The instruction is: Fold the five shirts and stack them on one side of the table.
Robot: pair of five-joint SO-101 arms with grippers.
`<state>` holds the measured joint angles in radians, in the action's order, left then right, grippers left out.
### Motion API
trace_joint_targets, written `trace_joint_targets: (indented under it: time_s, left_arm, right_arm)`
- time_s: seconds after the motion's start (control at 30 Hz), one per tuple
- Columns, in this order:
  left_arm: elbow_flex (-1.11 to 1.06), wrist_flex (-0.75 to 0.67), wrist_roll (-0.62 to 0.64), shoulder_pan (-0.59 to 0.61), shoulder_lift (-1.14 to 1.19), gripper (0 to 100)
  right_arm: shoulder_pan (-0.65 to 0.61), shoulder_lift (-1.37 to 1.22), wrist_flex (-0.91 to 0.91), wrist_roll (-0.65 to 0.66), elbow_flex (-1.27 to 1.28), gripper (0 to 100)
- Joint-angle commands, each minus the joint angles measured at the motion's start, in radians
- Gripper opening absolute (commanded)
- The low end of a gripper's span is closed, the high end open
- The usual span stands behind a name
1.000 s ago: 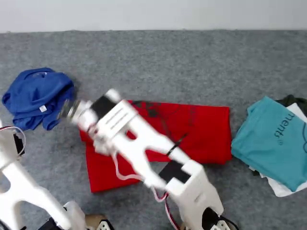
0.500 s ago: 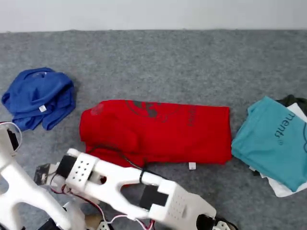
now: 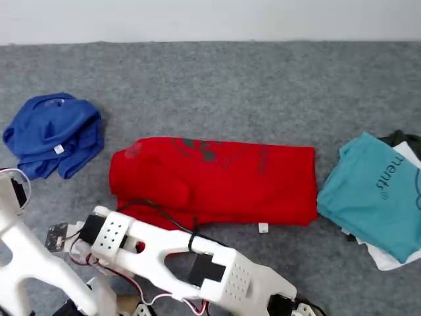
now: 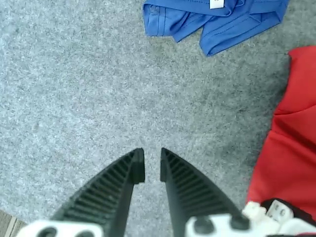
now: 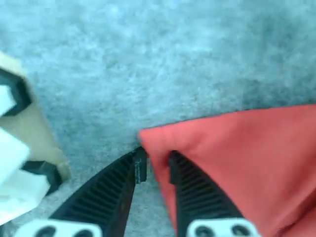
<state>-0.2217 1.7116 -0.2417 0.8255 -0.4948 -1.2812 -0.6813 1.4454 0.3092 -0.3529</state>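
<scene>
A red shirt (image 3: 217, 178) lies folded into a long band across the middle of the table. My right gripper (image 3: 58, 236) is low near the front left, off the shirt's lower left corner. In the right wrist view this gripper (image 5: 154, 165) is shut on a corner of the red shirt (image 5: 237, 163), and the cloth trails back under the arm. My left gripper (image 4: 152, 168) hovers over bare carpet with only a thin slit between its fingers and nothing in it. A crumpled blue shirt (image 3: 52, 131) lies at the far left.
A folded teal shirt (image 3: 371, 194) tops a stack at the right edge, over a white shirt (image 3: 388, 260) and a dark one (image 3: 402, 138). The left arm (image 3: 20, 257) stands at the front left corner. Grey carpet (image 3: 217, 85) stretches along the back.
My right arm swung from the red shirt's upper left corner down to the front left. The shirt's lower left flap still lies spread out. Over the last half second little moved.
</scene>
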Motion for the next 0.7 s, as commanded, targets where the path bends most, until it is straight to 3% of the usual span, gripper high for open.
trace_joint_targets:
  time_s: [0.0,0.17,0.67]
  left_arm:
    - [0.031,0.005,0.009,-0.011,-0.025,7]
    - [0.031,0.005,0.008,-0.011,-0.025,7]
    - [-0.028,-0.002,0.006,-0.011,-0.023,7]
  right_arm:
    - [-0.001,-0.005,0.001,0.041,0.005,3.1]
    - [0.030,0.025,0.025,0.091,0.003,1.0]
    - [0.302,0.252,-0.059,0.140,0.002,1.1]
